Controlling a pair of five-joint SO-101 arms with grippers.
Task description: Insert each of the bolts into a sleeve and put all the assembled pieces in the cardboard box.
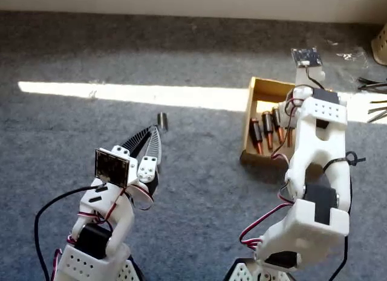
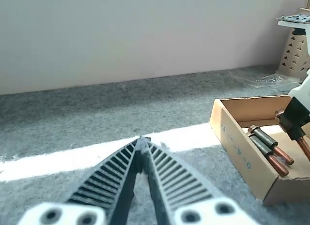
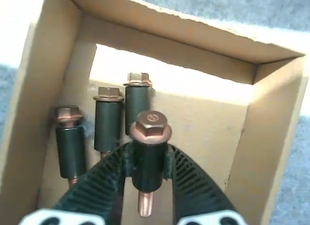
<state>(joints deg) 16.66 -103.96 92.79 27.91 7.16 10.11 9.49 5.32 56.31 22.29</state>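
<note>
As the right claw (image 3: 146, 162) hangs over the box (image 3: 169, 29), clamped on a sleeved bolt (image 3: 151, 126), three finished pieces (image 3: 107, 121) lie inside. Drop-off step, I'd say: next, lower and let go. Meanwhile the left claw (image 2: 141, 140) sits pressed together, empty, near a loose sleeve (image 1: 162, 119).

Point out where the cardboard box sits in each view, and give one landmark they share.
High view: the cardboard box lies on the carpet right of centre, partly under the right arm.
Left wrist view: the box stands beyond the shut left gripper, its outer wall facing the camera.
Right wrist view: the box lies open beneath the right gripper.
Shared landmark: the sleeved bolts lying inside.
</note>
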